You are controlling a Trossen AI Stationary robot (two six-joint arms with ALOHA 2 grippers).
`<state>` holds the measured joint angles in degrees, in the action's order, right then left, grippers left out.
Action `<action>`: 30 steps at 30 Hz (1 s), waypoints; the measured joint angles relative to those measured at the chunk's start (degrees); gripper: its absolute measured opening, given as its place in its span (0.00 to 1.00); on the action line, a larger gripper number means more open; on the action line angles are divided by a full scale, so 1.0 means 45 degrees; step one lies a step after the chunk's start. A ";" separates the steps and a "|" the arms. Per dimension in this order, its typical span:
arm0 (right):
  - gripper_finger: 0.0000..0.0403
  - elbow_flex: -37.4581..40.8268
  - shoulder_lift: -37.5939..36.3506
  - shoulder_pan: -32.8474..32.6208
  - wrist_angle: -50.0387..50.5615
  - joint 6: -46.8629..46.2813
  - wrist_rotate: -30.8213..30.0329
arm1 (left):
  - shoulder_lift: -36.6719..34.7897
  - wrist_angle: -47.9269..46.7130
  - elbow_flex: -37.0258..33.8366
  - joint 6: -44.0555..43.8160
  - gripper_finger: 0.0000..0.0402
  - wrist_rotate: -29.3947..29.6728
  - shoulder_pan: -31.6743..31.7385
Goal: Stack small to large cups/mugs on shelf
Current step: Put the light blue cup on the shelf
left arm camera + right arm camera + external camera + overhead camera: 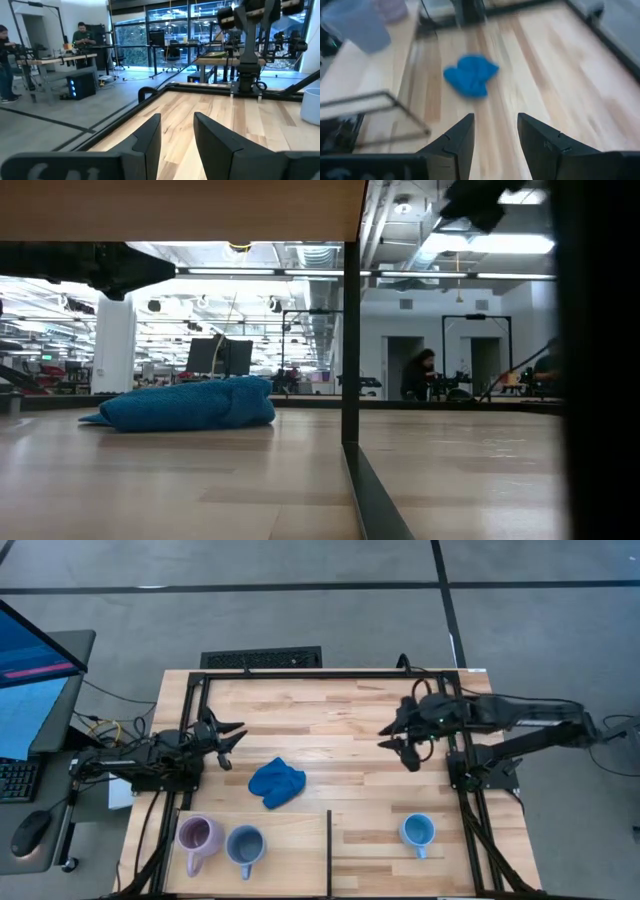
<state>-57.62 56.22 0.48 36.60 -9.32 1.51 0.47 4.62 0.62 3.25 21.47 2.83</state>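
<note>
While the right tool (401,747) is hovering empty, fingers parted, near the table's right edge, you are lining up over the light blue mug (417,832); left tool (228,743) is waiting, parted.

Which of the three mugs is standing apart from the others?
The bright light blue mug. It stands alone, right of the dark divider, while the pale lilac mug and dull grey-blue mug sit side by side left of it.
</note>
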 joint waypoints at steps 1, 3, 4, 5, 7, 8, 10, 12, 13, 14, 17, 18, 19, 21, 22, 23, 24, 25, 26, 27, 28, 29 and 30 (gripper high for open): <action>0.42 -0.0719 0.0176 -0.0110 0.1220 -0.0405 -0.0068 | 0.0000 0.0000 0.0000 0.0002 0.27 0.0000 0.0000; 0.42 -0.1867 0.0495 -0.0239 0.3026 -0.1379 -0.0061 | 0.0000 -0.0005 -0.0005 0.0024 0.27 -0.0005 0.0000; 0.42 -0.2276 0.0600 -0.0299 0.3695 -0.1954 -0.0027 | 0.0000 -0.0005 -0.0005 0.0024 0.27 -0.0005 0.0004; 0.42 -0.2607 0.0679 -0.0373 0.4351 -0.2573 -0.0001 | 0.0022 -0.0005 -0.0005 0.0024 0.27 -0.0010 0.0000; 0.42 -0.3014 0.0799 -0.0542 0.5259 -0.3836 0.0024 | 0.0119 -0.0013 -0.0005 0.0029 0.27 -0.0017 0.0000; 0.42 -0.3101 0.0845 -0.0638 0.5641 -0.4421 0.0076 | 0.0181 -0.0015 -0.0010 0.0029 0.27 -0.0019 0.0000; 0.42 -0.3098 0.0862 -0.0856 0.6353 -0.5278 0.0417 | 0.0371 -0.0015 -0.0010 0.0029 0.27 -0.0026 0.0000; 0.42 -0.2962 0.0852 -0.1159 0.6751 -0.6006 0.0743 | 0.0604 -0.0019 -0.0010 0.0029 0.27 -0.0034 0.0000; 0.42 -0.2847 0.0852 -0.1365 0.6920 -0.6354 0.0812 | 0.0732 -0.0019 -0.0010 0.0029 0.27 -0.0034 0.0000; 0.42 -0.2693 0.0861 -0.1551 0.6972 -0.6557 0.0850 | 0.0864 -0.0019 -0.0010 0.0034 0.27 -0.0034 0.0000; 0.42 -0.2319 0.0862 -0.1991 0.6924 -0.6625 0.0758 | 0.1229 -0.0024 -0.0010 0.0034 0.27 -0.0036 0.0000; 0.42 -0.2193 0.0862 -0.2097 0.6869 -0.6794 0.0706 | 0.1334 -0.0024 -0.0010 0.0031 0.27 -0.0037 0.0001; 0.42 -0.2039 0.0870 -0.2186 0.6782 -0.7143 0.0708 | 0.1424 -0.0024 -0.0010 0.0027 0.27 -0.0038 0.0000; 0.42 -0.1797 0.1029 -0.2294 0.6841 -0.8017 0.0801 | 0.1588 -0.0024 -0.0015 0.0008 0.27 -0.0036 0.0001; 0.42 -0.1687 0.1114 -0.2375 0.6932 -0.8353 0.0914 | 0.1635 -0.0024 -0.0015 0.0006 0.27 -0.0039 0.0000; 0.42 -0.1618 0.1201 -0.2487 0.7172 -0.8577 0.0991 | 0.1664 -0.0024 -0.0015 0.0014 0.27 -0.0039 0.0000; 0.42 -0.1601 0.1354 -0.2642 0.7389 -0.8639 0.1004 | 0.1671 -0.0025 -0.0015 0.0034 0.27 -0.0039 0.0000; 0.42 -0.1599 0.1579 -0.2814 0.7528 -0.8561 0.1030 | 0.1671 -0.0024 -0.0015 0.0082 0.27 -0.0039 0.0000; 0.42 -0.1597 0.1821 -0.2994 0.7686 -0.8275 0.1037 | 0.1671 -0.0029 -0.0019 0.0111 0.27 -0.0039 0.0000; 0.42 -0.1574 0.2092 -0.3197 0.7876 -0.7839 0.1037 | 0.1666 -0.0027 -0.0019 0.0121 0.27 -0.0037 0.0000; 0.42 -0.1570 0.2413 -0.3397 0.8028 -0.7407 0.1033 | 0.1666 -0.0024 -0.0019 0.0121 0.27 -0.0034 0.0000; 0.42 -0.1575 0.2737 -0.3589 0.8004 -0.6938 0.1037 | 0.1666 -0.0027 -0.0019 0.0121 0.27 -0.0038 0.0001; 0.42 -0.1575 0.3072 -0.3785 0.7961 -0.6487 0.1035 | 0.1666 -0.0029 -0.0019 0.0126 0.27 -0.0037 0.0000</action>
<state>-64.71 70.04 -16.55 72.43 -38.51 6.16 7.97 4.49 0.54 3.81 21.31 2.83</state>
